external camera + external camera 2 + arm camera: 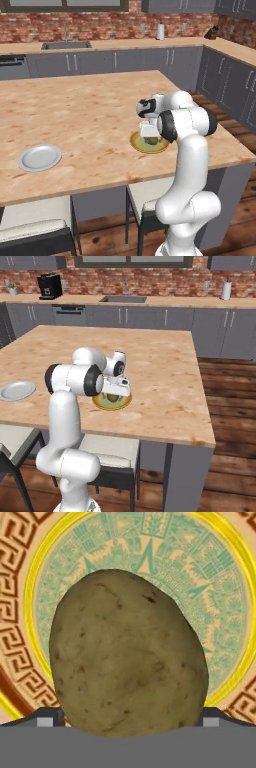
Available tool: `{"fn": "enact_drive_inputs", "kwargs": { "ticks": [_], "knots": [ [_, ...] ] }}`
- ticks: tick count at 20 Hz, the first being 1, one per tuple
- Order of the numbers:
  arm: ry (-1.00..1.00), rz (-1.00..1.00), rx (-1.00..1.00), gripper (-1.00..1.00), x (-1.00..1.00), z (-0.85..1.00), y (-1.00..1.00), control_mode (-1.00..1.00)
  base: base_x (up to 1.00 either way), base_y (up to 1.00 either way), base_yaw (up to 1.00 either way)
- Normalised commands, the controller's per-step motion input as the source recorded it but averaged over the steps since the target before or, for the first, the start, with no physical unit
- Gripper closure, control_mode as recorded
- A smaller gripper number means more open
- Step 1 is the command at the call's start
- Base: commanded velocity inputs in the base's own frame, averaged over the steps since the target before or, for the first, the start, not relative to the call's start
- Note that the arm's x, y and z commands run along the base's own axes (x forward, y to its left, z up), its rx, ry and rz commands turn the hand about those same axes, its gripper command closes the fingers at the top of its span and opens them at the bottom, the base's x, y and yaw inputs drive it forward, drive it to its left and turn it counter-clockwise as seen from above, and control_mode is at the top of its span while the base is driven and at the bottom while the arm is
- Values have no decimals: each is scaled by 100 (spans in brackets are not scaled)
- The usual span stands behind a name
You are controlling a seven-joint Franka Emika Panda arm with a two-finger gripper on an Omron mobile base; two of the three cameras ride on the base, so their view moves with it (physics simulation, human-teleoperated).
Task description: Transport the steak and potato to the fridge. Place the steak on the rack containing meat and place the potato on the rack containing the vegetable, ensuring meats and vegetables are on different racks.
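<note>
- Potato (127, 654): olive-brown oval lump, matte skin with dark specks, small pits and a few short darker scratches near the top; wider toward the bottom of the hand view, tapering to a rounded crown.
- Lies on a patterned plate (220, 587), roughly at its middle; seen close up in the hand view, taking up most of the frame.
- Plate: pale green centre with tan triangular motifs, bright yellow ring around it, outer tan band with a brown Greek-key border.
- From the left base view, plate (135, 142) sits on the wooden table (75, 115) near the front right part of the top, with potato (151, 141) as a small dark lump just under the hand.
- From the right base view, same plate (100, 402) and potato (113, 399) on the table (165, 371), close to the near edge.
- Gripper (127, 714): jaws spread wide, one dark tip on each side of the potato at the bottom of the hand view; cannot tell whether the tips touch the skin.
- Gripper (148, 134) hangs low over the plate, pointing down, directly above the potato.
- Elsewhere on the table: plain grey plate (40, 157) well apart to the left, near the front edge.
- Stools (35, 230) tucked beneath the table's front edge.
</note>
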Motion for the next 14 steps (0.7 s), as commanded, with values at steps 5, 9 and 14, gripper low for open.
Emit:
{"fn": "enact_drive_inputs", "kwargs": {
  "ticks": [5,9,14],
  "knots": [
    [-16,9,1,-100,8,-36,5,-100,0,0,0],
    [-19,11,0,-100,0,-25,0,-100,0,0,0],
    [4,10,0,100,-5,-39,15,-100,0,0,0]
  ]
}}
